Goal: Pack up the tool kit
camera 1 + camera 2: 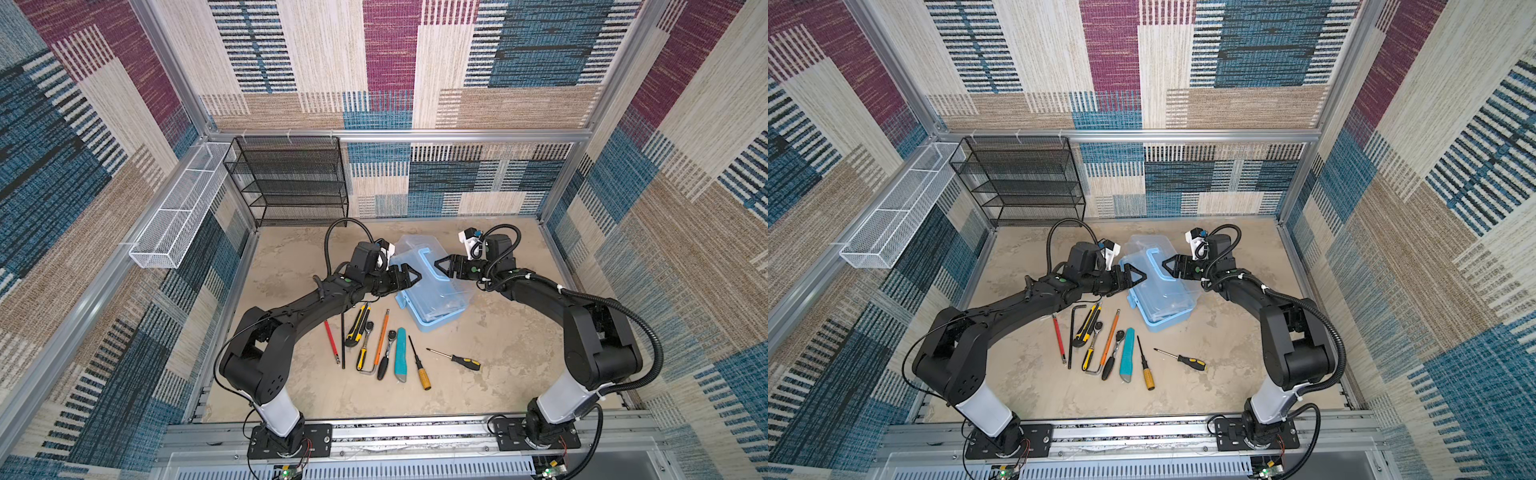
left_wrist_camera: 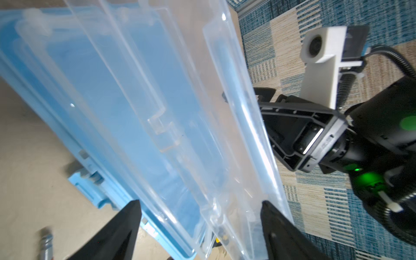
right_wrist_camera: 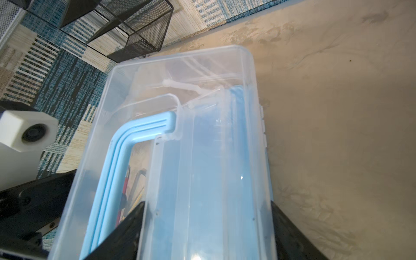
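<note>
The clear lid point(image 2: 180, 117) blurs the toolbox point(image 1: 432, 299) interior; it stands mid-frame between the spread-jawed left gripper point(image 1: 411, 277) and right gripper point(image 1: 441, 266).

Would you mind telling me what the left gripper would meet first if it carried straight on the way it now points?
Most likely the clear plastic lid of the light-blue plastic toolbox. The left gripper points at the raised lid's edge, which already lies between its open jaws in the left wrist view; depth is unclear.

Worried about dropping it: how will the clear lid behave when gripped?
The clear lid looks thin and glossy, so probably slippery and somewhat flexible. It stands half-raised over the blue base, likely hinged, so it may swing rather than lift.
</note>
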Tool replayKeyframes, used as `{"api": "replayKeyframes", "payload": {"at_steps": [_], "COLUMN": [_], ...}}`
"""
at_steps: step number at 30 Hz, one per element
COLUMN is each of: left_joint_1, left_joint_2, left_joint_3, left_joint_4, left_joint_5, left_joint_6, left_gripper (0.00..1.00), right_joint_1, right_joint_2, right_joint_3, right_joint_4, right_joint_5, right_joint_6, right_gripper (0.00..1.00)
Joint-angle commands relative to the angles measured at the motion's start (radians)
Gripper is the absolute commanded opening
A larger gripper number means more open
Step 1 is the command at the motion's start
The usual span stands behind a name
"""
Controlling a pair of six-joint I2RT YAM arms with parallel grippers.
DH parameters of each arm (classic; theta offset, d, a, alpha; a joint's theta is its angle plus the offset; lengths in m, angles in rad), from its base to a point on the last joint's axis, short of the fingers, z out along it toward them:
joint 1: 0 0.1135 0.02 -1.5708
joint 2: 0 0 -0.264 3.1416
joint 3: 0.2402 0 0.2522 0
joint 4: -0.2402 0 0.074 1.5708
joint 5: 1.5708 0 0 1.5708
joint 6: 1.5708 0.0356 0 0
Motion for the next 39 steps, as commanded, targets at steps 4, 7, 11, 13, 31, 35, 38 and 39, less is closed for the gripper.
{"api": "replayKeyframes", "payload": {"at_steps": [4, 7, 11, 13, 31, 35, 38, 39], "left_joint_1": [0.002, 0.002, 0.001, 0.001, 0.002, 0.002, 0.004, 0.003], "left_joint_2": [0.047, 0.066, 0.075, 0.08, 0.167, 0.188, 0.199, 0.202], "left_joint_3": [0.018, 0.015, 0.019, 0.021, 0.079, 0.094, 0.098, 0.099], "left_joint_4": [0.187, 0.24, 0.27, 0.284, 0.467, 0.511, 0.541, 0.584], "left_joint_5": [0.11, 0.123, 0.131, 0.132, 0.179, 0.187, 0.191, 0.192], "left_joint_6": [-0.114, -0.154, -0.173, -0.183, -0.313, -0.344, -0.371, -0.381], "left_gripper": [0.81, 0.75, 0.7, 0.68, 0.47, 0.42, 0.39, 0.38], "right_joint_1": [0.002, 0.002, 0.001, 0.001, 0.001, 0.001, 0.001, 0.001], "right_joint_2": [-0.006, -0.003, 0.002, 0.005, -0.016, -0.023, -0.022, -0.022], "right_joint_3": [-0.03, -0.04, -0.055, -0.063, -0.101, -0.102, -0.101, -0.101], "right_joint_4": [0.068, 0.087, 0.12, 0.146, 0.229, 0.239, 0.237, 0.234], "right_joint_5": [-0.054, -0.064, -0.08, -0.093, -0.106, -0.105, -0.105, -0.103], "right_joint_6": [0.106, 0.124, 0.154, 0.176, 0.266, 0.279, 0.284, 0.285], "right_gripper": [0.68, 0.68, 0.69, 0.69, 0.75, 0.76, 0.8, 0.81]}}
